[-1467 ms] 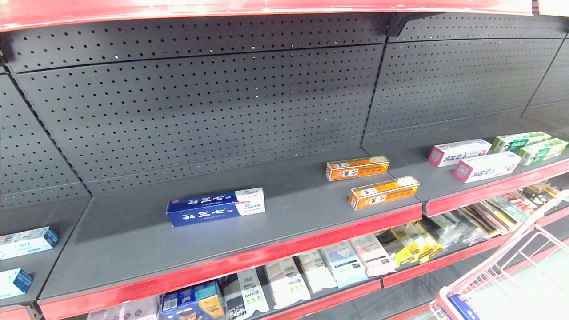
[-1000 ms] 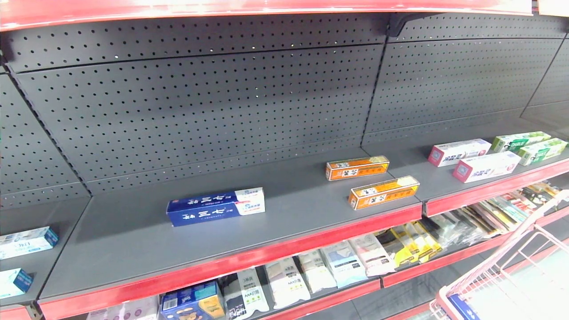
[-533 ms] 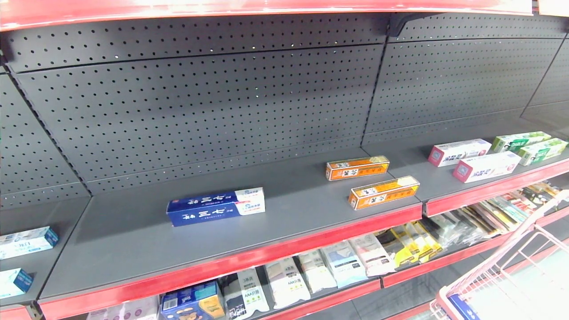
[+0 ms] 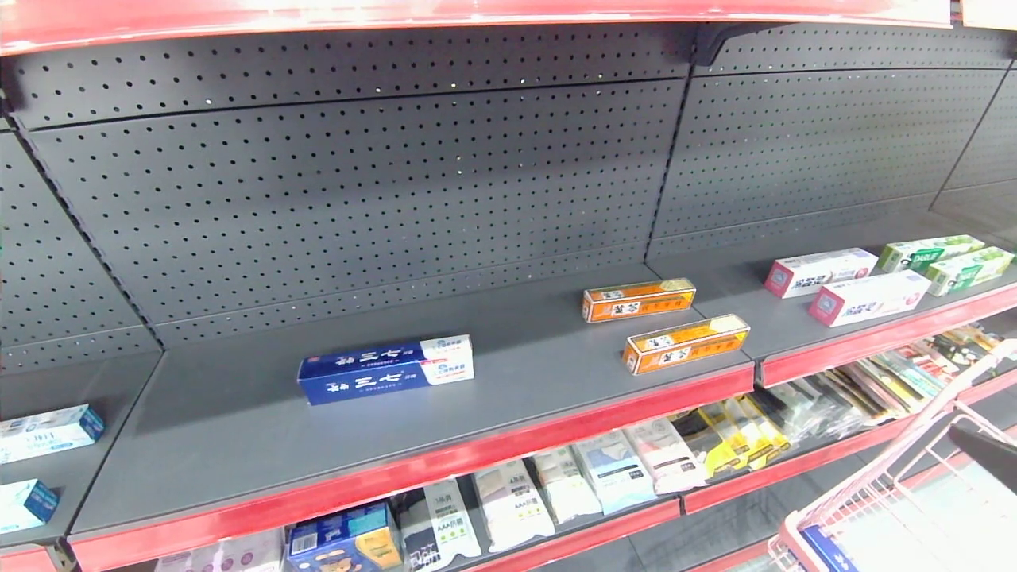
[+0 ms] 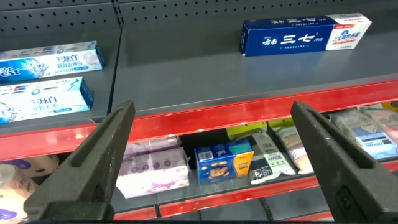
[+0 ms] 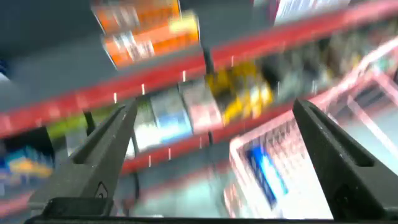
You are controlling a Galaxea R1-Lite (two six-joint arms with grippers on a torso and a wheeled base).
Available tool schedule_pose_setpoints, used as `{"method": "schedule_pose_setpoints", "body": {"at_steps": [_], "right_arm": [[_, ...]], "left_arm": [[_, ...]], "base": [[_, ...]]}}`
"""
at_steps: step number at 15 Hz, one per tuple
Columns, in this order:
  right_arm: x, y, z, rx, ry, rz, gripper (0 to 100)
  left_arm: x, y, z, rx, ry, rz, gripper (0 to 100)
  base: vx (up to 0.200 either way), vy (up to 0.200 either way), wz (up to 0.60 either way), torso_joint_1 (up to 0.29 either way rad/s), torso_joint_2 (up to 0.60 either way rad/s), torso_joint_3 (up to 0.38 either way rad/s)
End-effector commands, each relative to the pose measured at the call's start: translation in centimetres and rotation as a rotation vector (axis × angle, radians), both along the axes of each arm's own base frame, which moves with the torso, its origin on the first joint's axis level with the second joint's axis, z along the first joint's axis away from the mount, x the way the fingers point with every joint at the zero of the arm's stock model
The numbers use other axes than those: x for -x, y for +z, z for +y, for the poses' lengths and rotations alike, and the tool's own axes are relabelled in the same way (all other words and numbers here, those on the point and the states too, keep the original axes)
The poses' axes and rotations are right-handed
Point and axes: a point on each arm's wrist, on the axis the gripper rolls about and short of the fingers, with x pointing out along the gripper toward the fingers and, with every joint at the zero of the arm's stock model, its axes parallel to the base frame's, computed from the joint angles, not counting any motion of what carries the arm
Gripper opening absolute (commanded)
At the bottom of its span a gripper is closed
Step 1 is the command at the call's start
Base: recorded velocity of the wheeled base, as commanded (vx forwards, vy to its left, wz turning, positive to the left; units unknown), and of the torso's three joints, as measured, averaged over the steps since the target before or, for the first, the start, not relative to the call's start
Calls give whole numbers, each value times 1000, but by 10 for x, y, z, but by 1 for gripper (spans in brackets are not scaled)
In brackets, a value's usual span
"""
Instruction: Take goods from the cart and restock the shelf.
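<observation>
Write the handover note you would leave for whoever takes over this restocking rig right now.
Left gripper: jaws open, empty, facing the shelf front, below the blue box.
Right gripper: jaws open, empty, by the cart.
On the shelf: the blue box lying flat, and two orange boxes to its right, apart from each other.
In the cart: a blue item near the corner.
Done: nothing is in hand; who placed the shelf's boxes cannot be told.
Left: probably pick the blue item from the cart and set it on the shelf.
</observation>
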Motion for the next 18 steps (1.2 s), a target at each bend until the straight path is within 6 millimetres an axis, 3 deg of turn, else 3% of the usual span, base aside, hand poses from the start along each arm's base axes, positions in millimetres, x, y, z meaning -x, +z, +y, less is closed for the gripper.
{"method": "schedule_pose_setpoints", "body": {"at_steps": [1, 2, 4, 5, 8, 11, 12, 18], "right_arm": [[-98, -64, -30, 75, -32, 586, 100], [-100, -91, -49, 68, 47, 715, 100], [-97, -117, -75, 23, 106, 823, 100], [-96, -123, -81, 0, 102, 844, 100], [-74, -148, -133, -50, 56, 931, 100], [-57, -160, -151, -75, 115, 914, 100], [-53, -169, -167, -12, 154, 909, 100], [-57, -183, -189, 92, 90, 887, 100]], "left_arm": [[0, 0, 0, 0, 1, 0, 100], [0, 0, 0, 0, 1, 0, 100], [0, 0, 0, 0, 1, 0, 100], [0, 0, 0, 0, 1, 0, 100], [0, 0, 0, 0, 1, 0, 100], [0, 0, 0, 0, 1, 0, 100], [0, 0, 0, 0, 1, 0, 100], [0, 0, 0, 0, 1, 0, 100]], "base": [[0, 0, 0, 0, 0, 0], [0, 0, 0, 0, 0, 0], [0, 0, 0, 0, 0, 0], [0, 0, 0, 0, 0, 0], [0, 0, 0, 0, 0, 0], [0, 0, 0, 0, 0, 0], [0, 0, 0, 0, 0, 0], [0, 0, 0, 0, 0, 0]]}}
